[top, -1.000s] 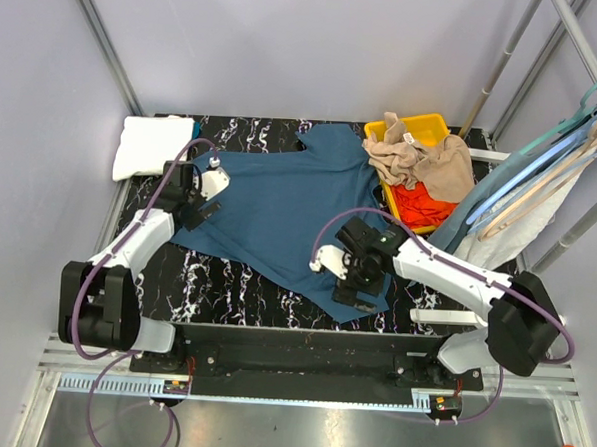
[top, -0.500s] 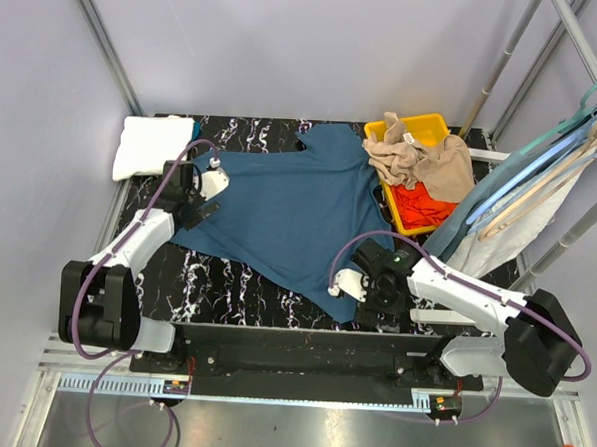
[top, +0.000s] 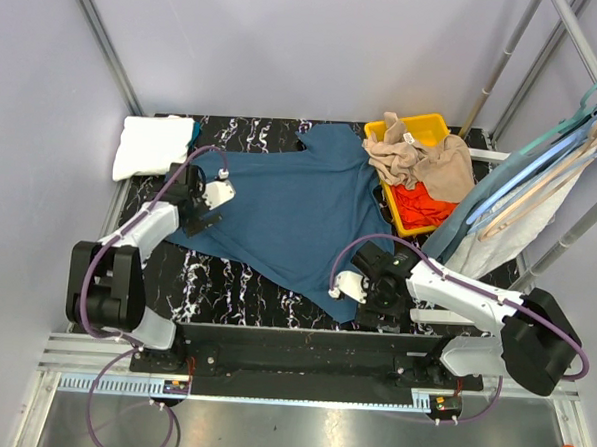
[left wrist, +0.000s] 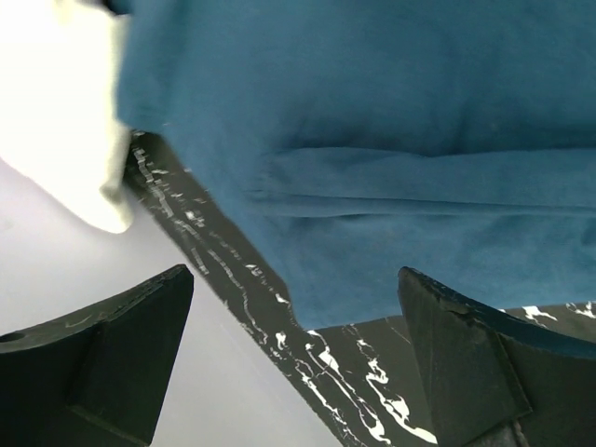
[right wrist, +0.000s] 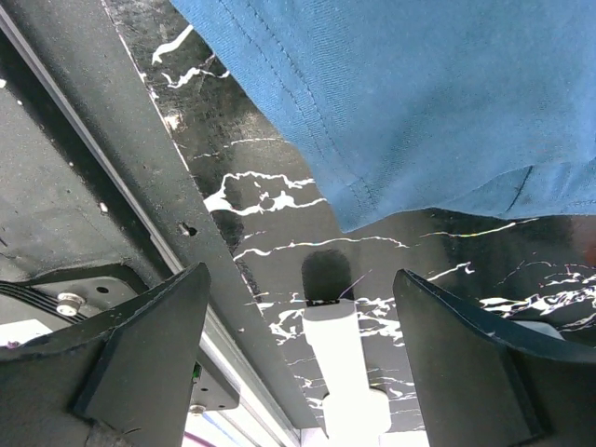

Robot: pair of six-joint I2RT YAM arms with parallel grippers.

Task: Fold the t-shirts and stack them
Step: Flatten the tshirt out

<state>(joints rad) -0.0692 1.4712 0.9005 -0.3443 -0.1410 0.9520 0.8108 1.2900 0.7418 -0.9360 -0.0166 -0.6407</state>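
At the far left a folded white cloth t-shirt (top: 152, 146) lies on the back corner of the black marbled table (top: 220, 280), just beside the sleeve of the large dark teal-blue t-shirt (top: 289, 208), which is spread flat across the middle. My left gripper (left wrist: 293, 307) hovers over that sleeve edge with its fingers wide apart and nothing in them. My right gripper (right wrist: 300, 279) is likewise released and empty, low over the near hem corner, which lies close to the table's front edge. Further right, a tan tee (top: 422, 160) and a red-orange tee (top: 420, 202) are heaped in a yellow plastic bin (top: 429, 118), with pale blue and beige hangers (top: 542, 166) leaning beyond. My worry on the left is catching the white tee along with the sleeve, since the two cloths touch there. On the right, I could pinch only one layer at the corner, or push the hem off the front edge. If one arm lifts before the other, the tee will drag and bunch rather than fold cleanly.
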